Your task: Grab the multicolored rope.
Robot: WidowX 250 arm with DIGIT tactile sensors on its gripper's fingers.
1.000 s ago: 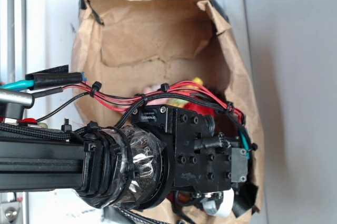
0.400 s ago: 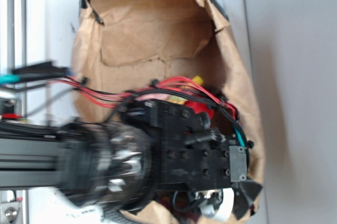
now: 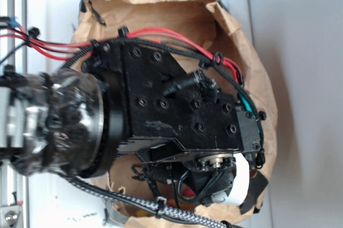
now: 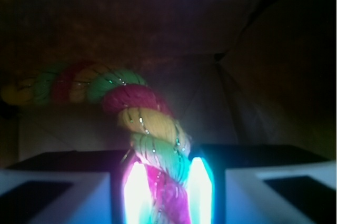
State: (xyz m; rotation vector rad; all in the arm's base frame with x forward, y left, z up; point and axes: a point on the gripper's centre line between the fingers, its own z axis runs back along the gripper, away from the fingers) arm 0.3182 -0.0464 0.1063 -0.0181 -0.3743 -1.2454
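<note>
Inside the brown paper bag (image 3: 161,8), the black arm fills most of the opening, its wrist housing close to the bag's right wall and the crumpled rim near it at top and bottom. The bag lies on a pale surface (image 3: 305,78) with bare room to its right. In the wrist view the pincer (image 4: 163,192) is clenched on the multicolored rope (image 4: 152,129): the pink, green and yellow strands sit squeezed between the two glowing fingers (image 4: 136,192), and the rope curves up and away to the left across the dim bag floor. The bag's dark walls stand behind it, with a fold rising on the right.
</note>
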